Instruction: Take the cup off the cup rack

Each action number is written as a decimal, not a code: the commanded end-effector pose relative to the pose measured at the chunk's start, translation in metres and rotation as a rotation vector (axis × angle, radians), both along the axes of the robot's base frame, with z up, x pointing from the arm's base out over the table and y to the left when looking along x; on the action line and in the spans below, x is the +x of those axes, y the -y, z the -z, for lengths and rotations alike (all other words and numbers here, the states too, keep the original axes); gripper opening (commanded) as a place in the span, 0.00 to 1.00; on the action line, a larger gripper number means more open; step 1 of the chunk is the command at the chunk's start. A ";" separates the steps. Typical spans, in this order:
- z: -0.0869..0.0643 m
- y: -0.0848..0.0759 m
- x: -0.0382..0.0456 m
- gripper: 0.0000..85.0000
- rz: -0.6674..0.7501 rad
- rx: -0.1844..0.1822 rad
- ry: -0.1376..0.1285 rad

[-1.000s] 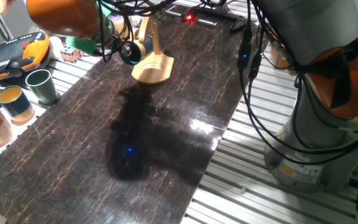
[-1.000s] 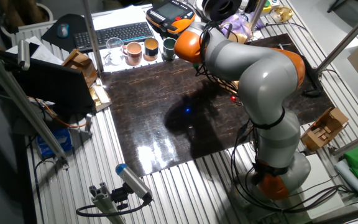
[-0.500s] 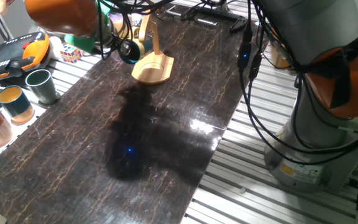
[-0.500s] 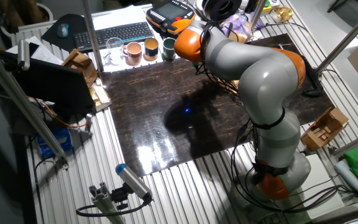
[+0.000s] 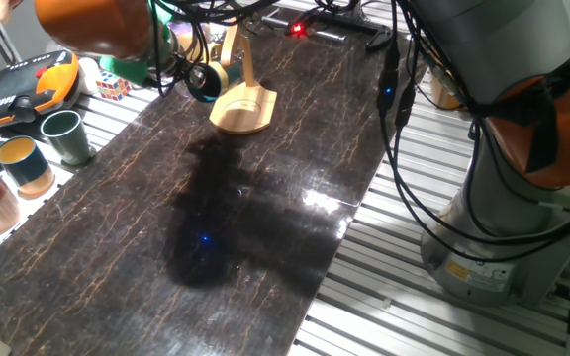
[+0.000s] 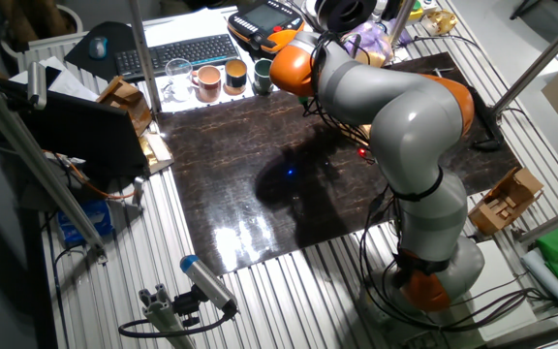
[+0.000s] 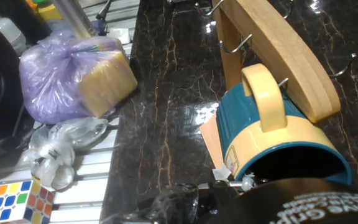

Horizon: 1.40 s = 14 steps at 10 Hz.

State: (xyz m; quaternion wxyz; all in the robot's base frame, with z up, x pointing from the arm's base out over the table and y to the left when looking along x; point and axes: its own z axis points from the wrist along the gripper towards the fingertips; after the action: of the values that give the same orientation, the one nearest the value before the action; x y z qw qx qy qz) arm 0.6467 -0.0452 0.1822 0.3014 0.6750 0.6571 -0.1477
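Hand [image 7: 253, 186] seemingly at tan-handled teal cup [image 7: 278, 140] beside rack [image 7: 278, 53]

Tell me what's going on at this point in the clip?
The arm has its hand down at the far end of the dark table, right by the wooden cup rack. The hand view shows the cup, dark teal with a tan handle, hanging by that handle on one of the rack's metal hooks. The hand is close against the cup's mouth, but the fingers are not clearly visible, so a grip cannot be confirmed. Three other mugs stand off to the side, untouched.
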 end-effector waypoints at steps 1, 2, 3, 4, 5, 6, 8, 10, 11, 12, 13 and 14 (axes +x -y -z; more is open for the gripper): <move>0.001 0.000 0.0009 0.01 -0.005 0.004 -0.004; 0.002 0.000 0.0017 0.01 -0.016 0.003 -0.012; 0.002 0.000 0.0018 0.01 -0.027 0.004 -0.022; 0.002 -0.001 0.0022 0.01 -0.041 0.005 -0.039; 0.002 -0.001 0.0023 0.01 -0.062 0.007 -0.061; 0.002 -0.001 0.0028 0.01 -0.084 0.013 -0.079; 0.007 -0.005 0.0061 0.01 -0.106 0.027 -0.087; 0.011 -0.016 0.0091 0.01 -0.093 0.044 -0.080; 0.012 -0.023 0.0090 0.01 -0.092 0.056 -0.085; 0.014 -0.031 0.0085 0.01 -0.097 0.083 -0.091; 0.015 -0.039 0.0078 0.01 -0.109 0.111 -0.101; 0.016 -0.048 0.0063 0.01 -0.127 0.136 -0.110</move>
State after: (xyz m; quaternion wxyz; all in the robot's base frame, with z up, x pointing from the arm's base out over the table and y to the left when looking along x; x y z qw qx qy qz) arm 0.6523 0.0046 0.1652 0.2238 0.6410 0.7246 -0.1184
